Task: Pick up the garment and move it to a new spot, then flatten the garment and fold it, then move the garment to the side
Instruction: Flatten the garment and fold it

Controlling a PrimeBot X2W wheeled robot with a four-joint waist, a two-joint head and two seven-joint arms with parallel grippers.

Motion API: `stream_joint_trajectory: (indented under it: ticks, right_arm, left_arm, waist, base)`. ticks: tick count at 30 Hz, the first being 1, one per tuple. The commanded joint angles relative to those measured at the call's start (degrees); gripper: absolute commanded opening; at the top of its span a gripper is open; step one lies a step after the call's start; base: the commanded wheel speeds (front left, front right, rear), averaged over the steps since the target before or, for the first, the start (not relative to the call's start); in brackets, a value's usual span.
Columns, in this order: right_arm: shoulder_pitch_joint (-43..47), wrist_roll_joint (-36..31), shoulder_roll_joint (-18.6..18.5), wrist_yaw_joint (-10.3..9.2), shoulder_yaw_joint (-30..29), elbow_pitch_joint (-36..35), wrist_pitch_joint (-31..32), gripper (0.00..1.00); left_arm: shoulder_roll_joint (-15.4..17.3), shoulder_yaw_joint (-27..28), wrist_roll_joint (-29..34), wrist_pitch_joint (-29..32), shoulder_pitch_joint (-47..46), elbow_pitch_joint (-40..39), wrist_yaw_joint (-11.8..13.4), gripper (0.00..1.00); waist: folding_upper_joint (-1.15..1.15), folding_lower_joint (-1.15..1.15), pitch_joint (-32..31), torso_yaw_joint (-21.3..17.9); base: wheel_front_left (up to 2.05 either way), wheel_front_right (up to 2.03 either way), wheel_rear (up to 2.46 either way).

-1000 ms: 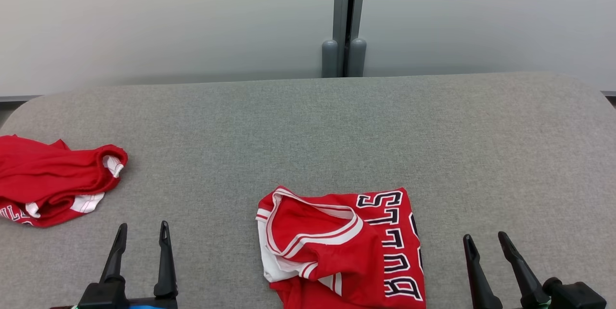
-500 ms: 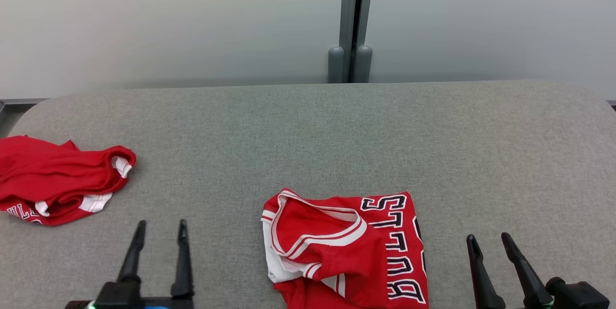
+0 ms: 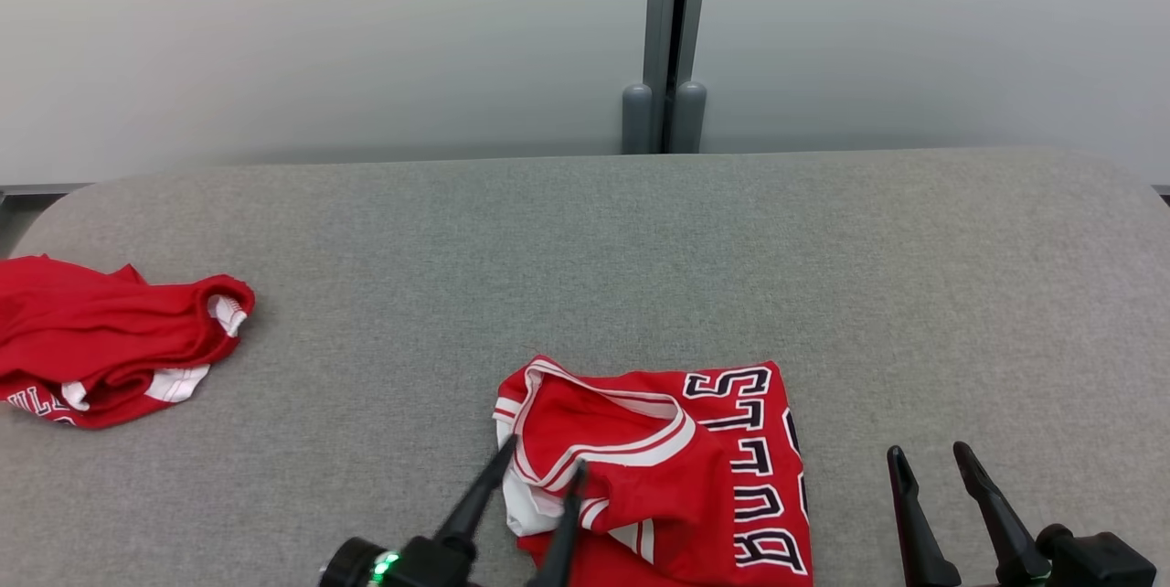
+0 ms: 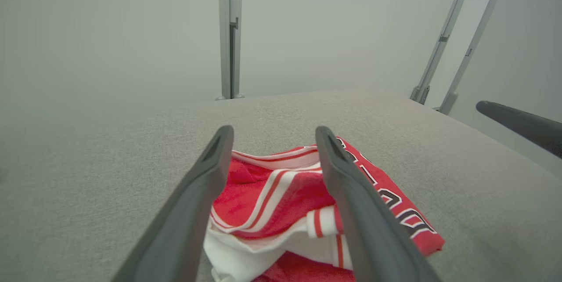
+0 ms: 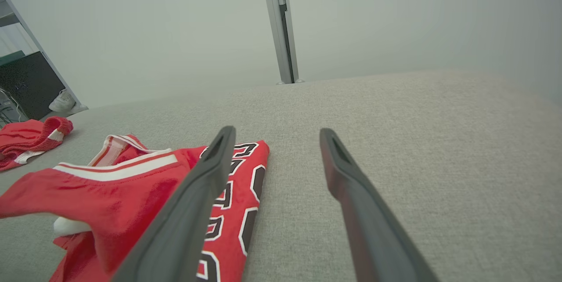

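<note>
The garment (image 3: 676,477), a red jersey with white trim and black-and-white letters, lies folded on the grey table near its front edge. My left gripper (image 3: 544,457) is open, and its fingertips stand over the jersey's left, collar end. In the left wrist view the striped collar of the garment (image 4: 272,203) lies between and below the open left gripper (image 4: 274,131). I cannot tell whether the fingers touch the cloth. My right gripper (image 3: 928,452) is open over bare table to the right of the jersey. In the right wrist view the right gripper (image 5: 277,131) has the garment (image 5: 131,189) to its left.
A second red garment (image 3: 110,349) lies crumpled at the table's left edge; this crumpled garment (image 5: 30,139) also shows in the right wrist view. The padded grey table (image 3: 585,249) stretches back to a pale wall with a grey post (image 3: 665,38). One right gripper finger (image 4: 518,124) shows in the left wrist view.
My left gripper has swung right, from open table to the jersey's left end. The right gripper and both garments have stayed put. The head camera shifted slightly.
</note>
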Motion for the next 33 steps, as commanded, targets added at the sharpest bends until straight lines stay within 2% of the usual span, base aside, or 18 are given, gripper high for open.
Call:
stream_joint_trajectory:
  ticks: [1,8,16,21,22,23,24,25,26,33]
  right_arm:
    - [-0.13,-0.20,-0.03,0.03,-0.07,-0.15,0.17,1.00]
    - [-0.81,-0.04,-0.02,0.03,-0.16,0.12,0.01,1.00]
    - [-1.75,0.48,-0.03,0.03,0.06,0.78,-0.64,1.00]
    - [-2.07,0.71,-0.03,0.03,0.34,1.36,-0.97,1.00]
    - [-2.14,0.82,-0.04,0.03,0.39,1.47,-1.08,1.00]
    - [-2.17,0.92,-0.03,0.03,0.47,1.61,-1.09,1.00]
    - [-2.13,1.00,-0.03,0.03,0.54,1.75,-1.19,1.00]
    - [-2.00,1.06,-0.04,0.03,0.49,1.86,-1.23,1.00]
    - [-1.84,1.08,-0.03,0.03,0.51,2.00,-1.32,1.00]
    - [-1.11,1.31,-0.03,0.03,0.14,2.88,-1.65,1.00]
  left_arm:
    - [1.20,-2.59,-1.20,1.39,-1.29,-1.12,-0.08,1.00]
    - [4.62,-9.65,-6.05,8.02,-1.98,-4.19,-0.09,1.00]
    - [6.16,-11.73,-8.67,11.40,-1.92,-2.67,-0.09,1.00]
    - [5.66,-12.15,-8.96,10.89,-3.35,-0.29,-0.10,1.00]
    - [5.35,-12.03,-9.37,10.75,-3.55,0.26,-0.09,0.95]
    - [5.11,-11.76,-9.64,10.42,-3.76,0.80,0.01,0.71]
    - [4.97,-11.60,-9.84,10.19,-3.98,1.37,0.08,0.42]
    - [4.85,-11.45,-10.10,9.96,-4.05,1.99,0.17,0.25]
    - [4.82,-11.47,-10.17,9.78,-4.09,2.61,0.20,0.00]
    - [5.54,-10.72,-11.26,8.48,-2.27,4.85,0.69,0.00]
  waist:
    - [0.00,0.00,0.29,-0.21]
    - [0.00,0.00,1.33,-1.23]
    - [0.00,0.00,2.43,-2.69]
    - [0.00,0.00,2.75,-3.13]
    - [0.00,0.00,2.74,-3.15]
    - [0.00,0.00,2.71,-3.14]
    - [0.00,0.00,2.65,-3.10]
    - [0.00,0.00,2.56,-2.99]
    - [0.00,0.00,2.48,-2.87]
    - [0.00,0.00,1.83,-1.21]
  base:
    - [0.00,0.00,0.00]
    - [0.00,0.00,0.00]
    - [0.00,0.00,0.00]
    - [0.00,0.00,0.00]
    - [0.00,0.00,0.00]
    - [0.00,0.00,0.00]
    - [0.00,0.00,0.00]
    - [0.00,0.00,0.00]
    - [0.00,0.00,0.00]
    - [0.00,0.00,0.00]
